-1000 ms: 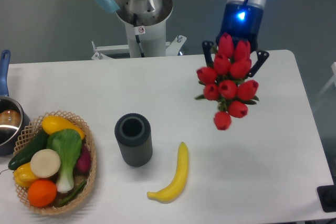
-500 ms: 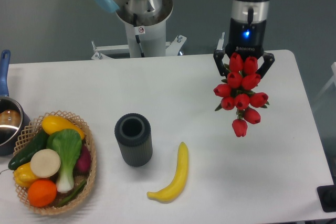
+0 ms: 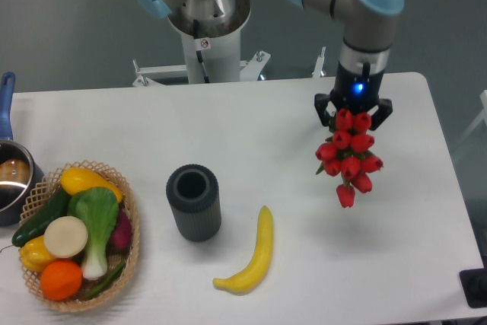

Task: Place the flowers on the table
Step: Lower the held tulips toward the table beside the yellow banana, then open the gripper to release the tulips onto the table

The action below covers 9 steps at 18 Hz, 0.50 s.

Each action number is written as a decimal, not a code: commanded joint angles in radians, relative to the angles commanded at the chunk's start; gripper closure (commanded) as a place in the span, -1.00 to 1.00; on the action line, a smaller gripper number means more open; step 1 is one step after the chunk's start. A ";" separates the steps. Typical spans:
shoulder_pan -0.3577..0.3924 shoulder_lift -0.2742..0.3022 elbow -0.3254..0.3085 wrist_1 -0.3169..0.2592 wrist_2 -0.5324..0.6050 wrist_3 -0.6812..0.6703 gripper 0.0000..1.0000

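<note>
The flowers [image 3: 348, 157], a bunch of red tulips, hang blooms-down over the right half of the white table [image 3: 251, 127]. My gripper [image 3: 353, 114] is shut on the top of the bunch, its dark fingers showing on either side of the uppermost blooms. The stems are hidden behind the gripper and blooms. I cannot tell whether the lowest bloom touches the tabletop.
A yellow banana [image 3: 254, 255] lies left of the flowers near the front. A dark ribbed cylinder cup [image 3: 194, 202] stands mid-table. A wicker basket [image 3: 129, 249] of vegetables sits front left, a blue-handled pot [image 3: 11, 174] at the left edge. The robot base [image 3: 205, 28] stands behind.
The gripper has carried the flowers rightward, forward and lower toward the tabletop, and the bunch now looks smaller. Nothing else has moved.
</note>
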 joint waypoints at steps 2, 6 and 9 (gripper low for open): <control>-0.002 -0.031 0.000 0.005 0.000 -0.002 0.17; -0.020 -0.089 0.009 0.009 -0.003 -0.003 0.12; -0.023 -0.130 0.026 0.008 -0.006 -0.028 0.08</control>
